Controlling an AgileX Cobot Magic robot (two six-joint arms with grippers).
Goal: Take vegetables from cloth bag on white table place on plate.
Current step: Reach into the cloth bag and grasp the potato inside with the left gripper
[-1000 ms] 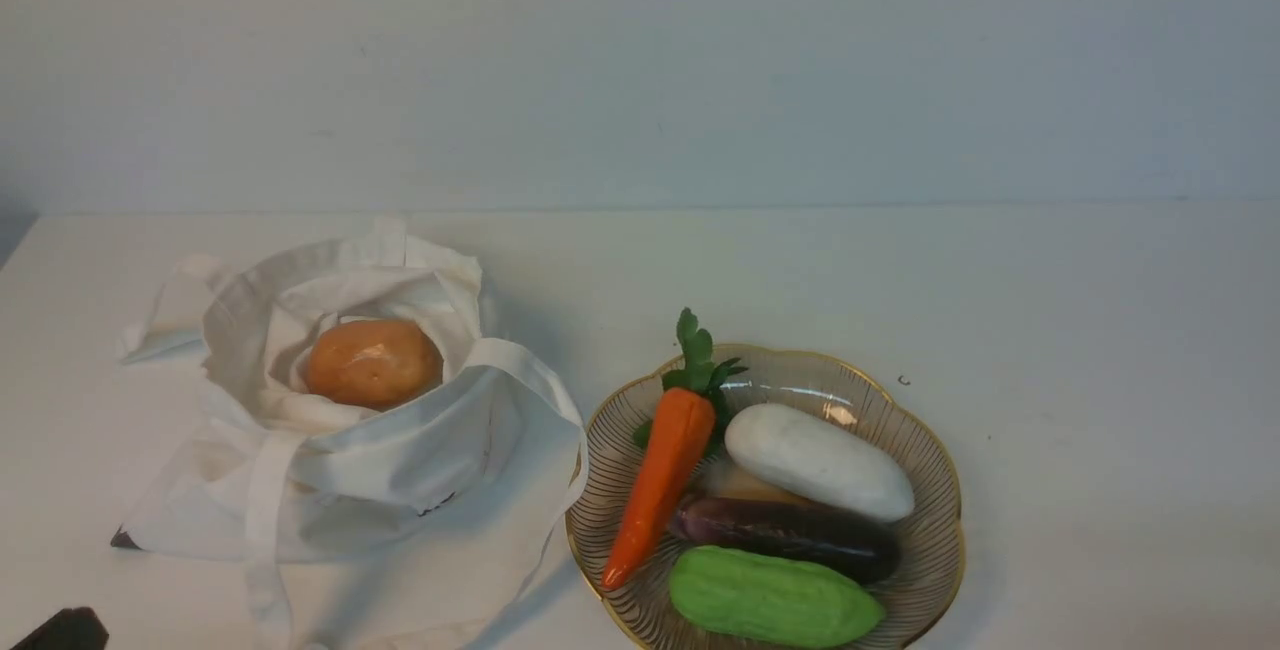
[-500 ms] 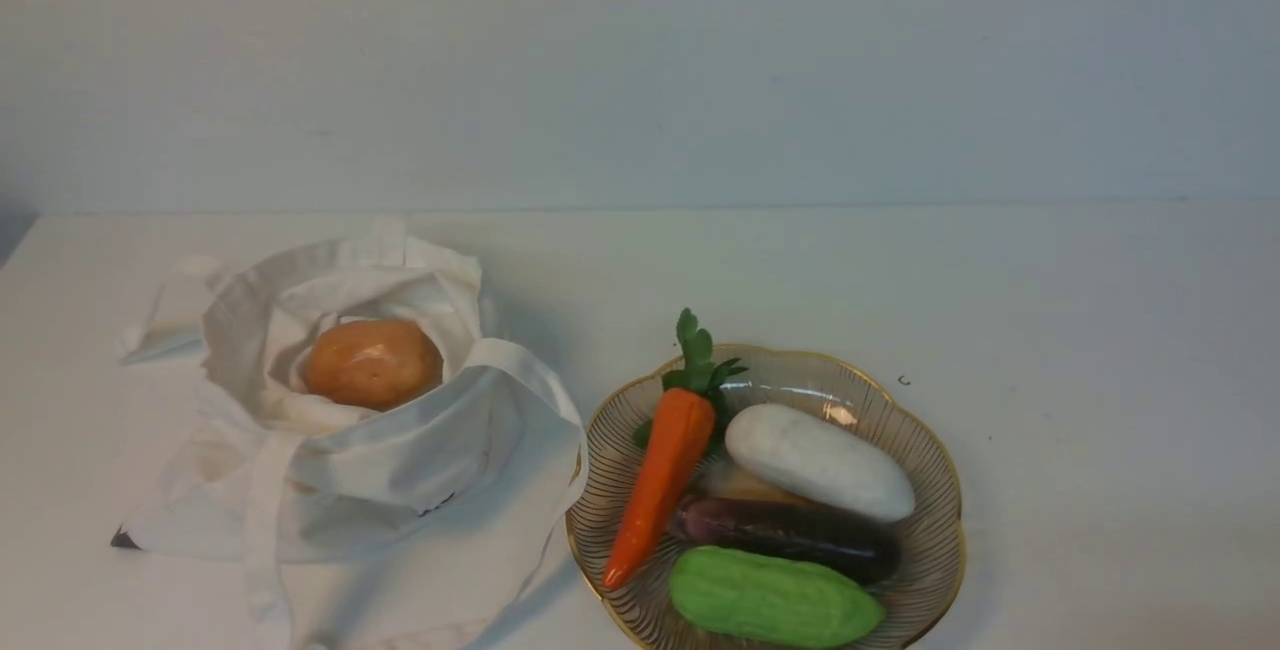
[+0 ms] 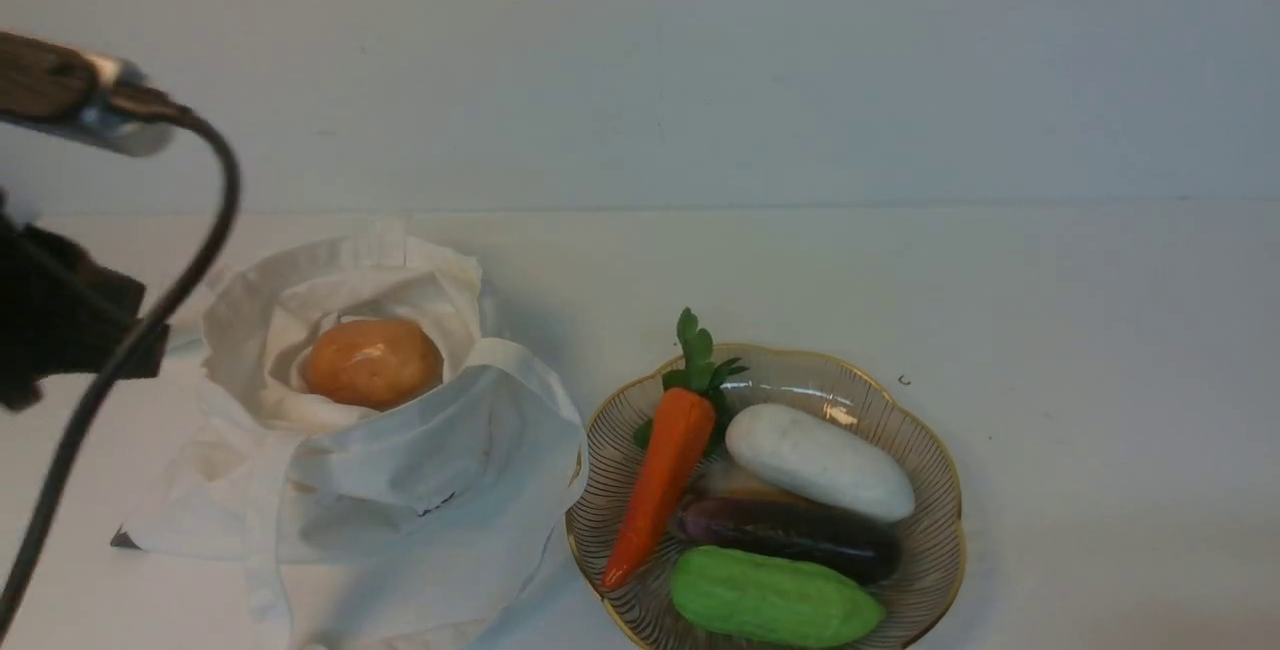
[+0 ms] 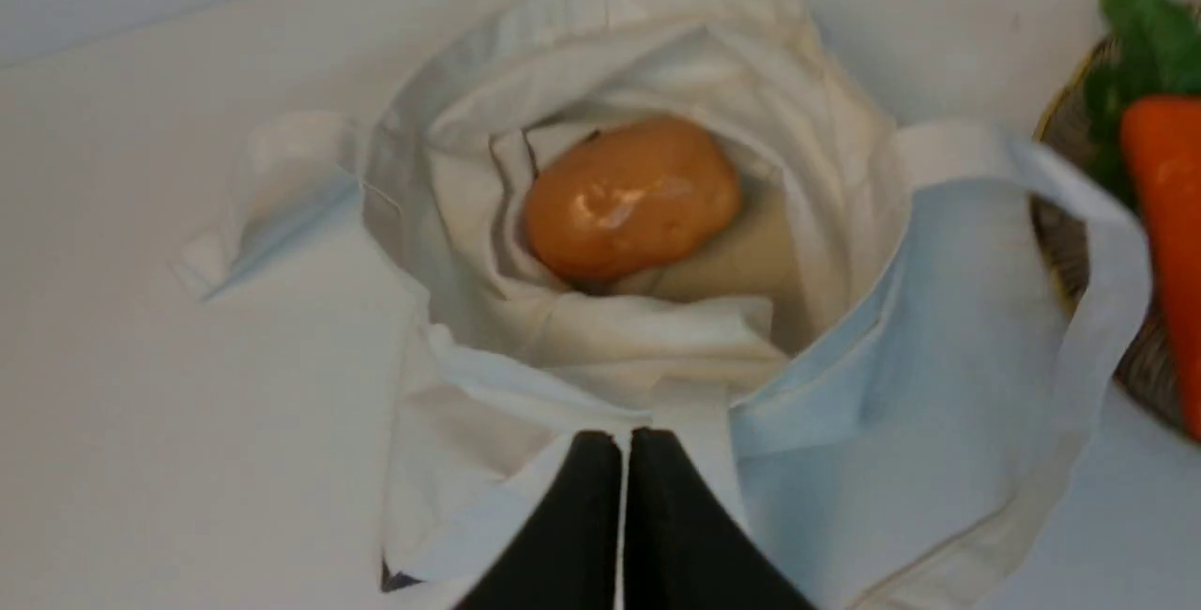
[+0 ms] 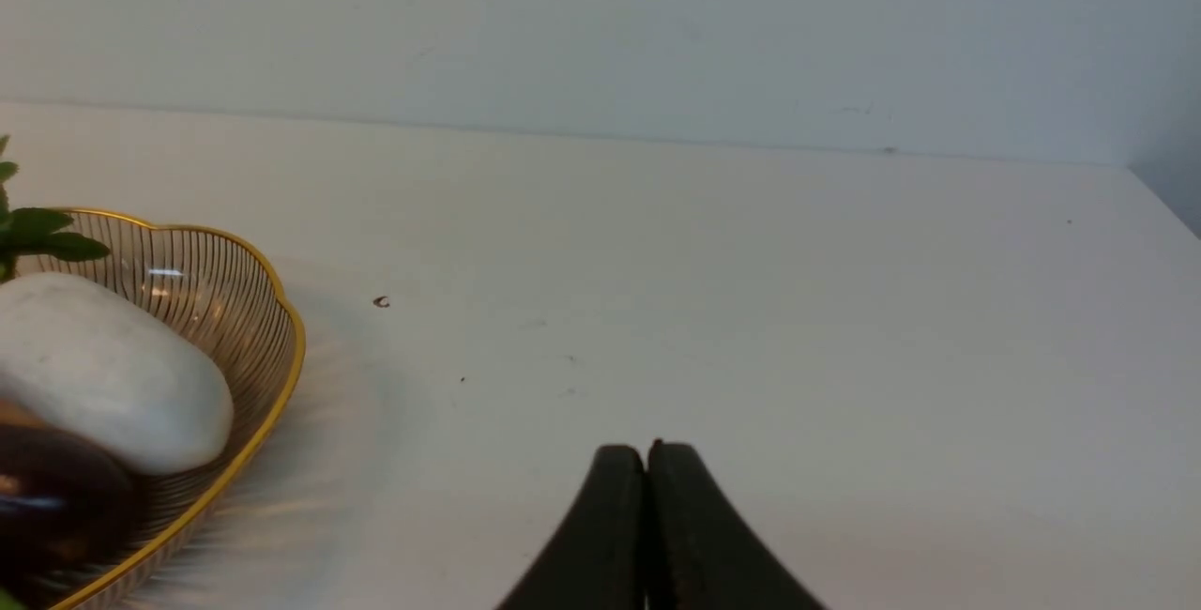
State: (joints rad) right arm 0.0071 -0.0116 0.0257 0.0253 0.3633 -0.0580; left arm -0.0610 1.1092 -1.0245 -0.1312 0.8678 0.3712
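Your left claw (image 4: 626,436) is pressed closed with nothing in it, its two black fingers meeting tip to tip. It hangs over the near edge of the cloth bag (image 4: 938,357), short of the bag's mouth. Your right claw (image 5: 646,450) is also closed and empty, over bare surface (image 5: 751,310) beside the plate (image 5: 235,300) and well apart from the bag.

The potato (image 4: 630,197) sits in the bag's open mouth. Its glossy top is exposed and folds of fabric crowd it on every side. In the front view the bag lies on the left of the surface with the plate just beside it, and a strap (image 4: 1098,310) loops toward the plate's rim. The plate already carries a carrot (image 3: 665,470), a white oval vegetable (image 3: 818,460), a dark purple piece (image 3: 790,535) and a green one (image 3: 775,598), so the potato looks like the last item to move.

You appear to be on the approach for the pick. Next, open the left claw wide before you descend, centre it over the potato and straddle its shorter width. Keep the fingertips clear of the cloth, or you may lift the bag too. The skin looks slick and round, so grip near its middle. The barest part of the plate seems to be its far side, behind the white vegetable.
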